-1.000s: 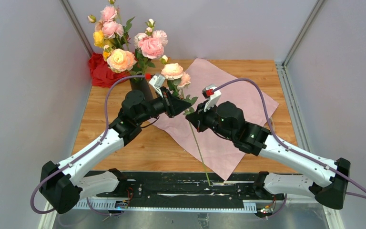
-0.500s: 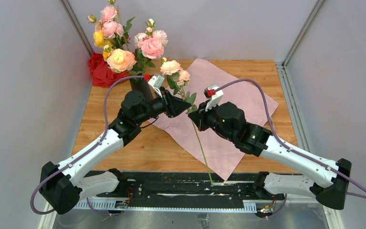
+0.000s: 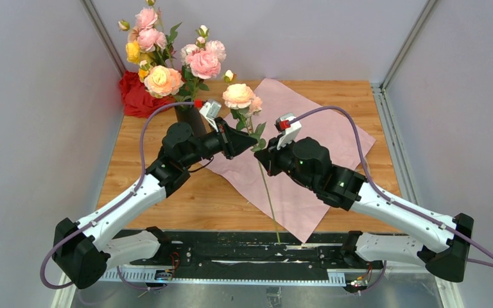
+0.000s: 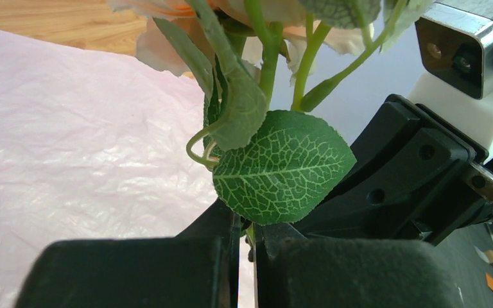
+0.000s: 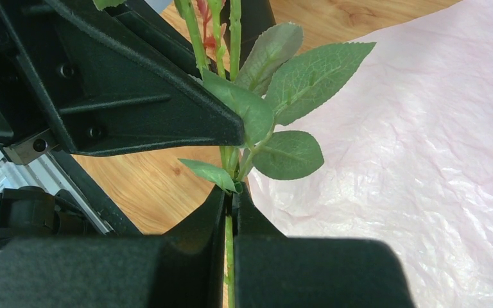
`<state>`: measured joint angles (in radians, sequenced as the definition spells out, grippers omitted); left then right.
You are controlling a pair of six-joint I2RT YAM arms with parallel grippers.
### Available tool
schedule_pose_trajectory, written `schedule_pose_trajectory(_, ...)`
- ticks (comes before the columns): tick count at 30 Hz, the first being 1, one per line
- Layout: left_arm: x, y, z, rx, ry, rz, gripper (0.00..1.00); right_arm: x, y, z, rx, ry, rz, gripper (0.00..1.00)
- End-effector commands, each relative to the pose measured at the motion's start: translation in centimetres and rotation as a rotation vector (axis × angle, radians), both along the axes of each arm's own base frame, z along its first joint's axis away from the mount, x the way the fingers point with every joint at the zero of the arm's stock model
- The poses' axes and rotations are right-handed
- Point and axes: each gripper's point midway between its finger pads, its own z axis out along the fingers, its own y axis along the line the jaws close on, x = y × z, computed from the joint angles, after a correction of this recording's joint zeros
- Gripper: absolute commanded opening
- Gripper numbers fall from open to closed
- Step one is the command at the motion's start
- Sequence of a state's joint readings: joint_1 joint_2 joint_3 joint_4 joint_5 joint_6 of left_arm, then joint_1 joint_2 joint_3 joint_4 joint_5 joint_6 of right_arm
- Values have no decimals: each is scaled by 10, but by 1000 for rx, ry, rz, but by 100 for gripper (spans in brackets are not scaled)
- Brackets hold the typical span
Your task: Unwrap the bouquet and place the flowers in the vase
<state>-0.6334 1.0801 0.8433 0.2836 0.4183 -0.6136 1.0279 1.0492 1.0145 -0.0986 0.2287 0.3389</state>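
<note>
1. top external: left gripper [image 3: 251,142] and right gripper [image 3: 259,156] are both pinched shut on one rose stem [image 3: 268,192] at frame centre, bloom up.
2. paper [image 3: 321,135] lies spread flat right of centre; unwrapping looks done.
3. vase [image 3: 186,115] sits upper left, half hidden behind the left arm, already holding flowers [image 3: 167,61].
4. step: moving this stem to the vase.
5. next: one gripper releases, the other steers the stem's lower end into the vase mouth.

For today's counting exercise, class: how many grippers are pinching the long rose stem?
2. The left gripper pinches the rose stem nearer its blooms; the right gripper pinches it just below.
</note>
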Motion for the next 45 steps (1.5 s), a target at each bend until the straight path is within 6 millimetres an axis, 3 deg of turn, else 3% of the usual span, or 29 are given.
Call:
schedule_pose_trajectory(1,8,5,-7,37,-17,42,0,-1,-7,14,24,-35,-18,0)
schedule_pose_trajectory(5,6,9,2,26,-42,52,0,0,-10,15,24,-40,-31,24)
schedule_pose_trajectory(8,7,15,10,45,-61,82,0,1,-16,15,24,-48,-55,56)
schedule_pose_trajectory(11,12,26,23,101,-102,140,0,2,-25,16,29,-59,-84,66)
schedule_pose_trajectory(18,20,62,56,177,-177,317,0,3,-44,13,19,-76,-142,67)
schedule_pose_trajectory(25,22,135,110,217,-318,650,0,7,-51,2,-13,-77,-173,67)
schedule_pose_trajectory(29,20,166,138,199,-444,800,0,10,-49,-8,-37,-69,-174,67)
schedule_pose_trajectory(37,24,201,185,187,-612,1014,0,13,-41,-23,-60,-45,-140,67)
schedule_pose_trajectory(45,34,199,225,218,-713,1057,0,17,-48,-31,-72,-39,-156,67)
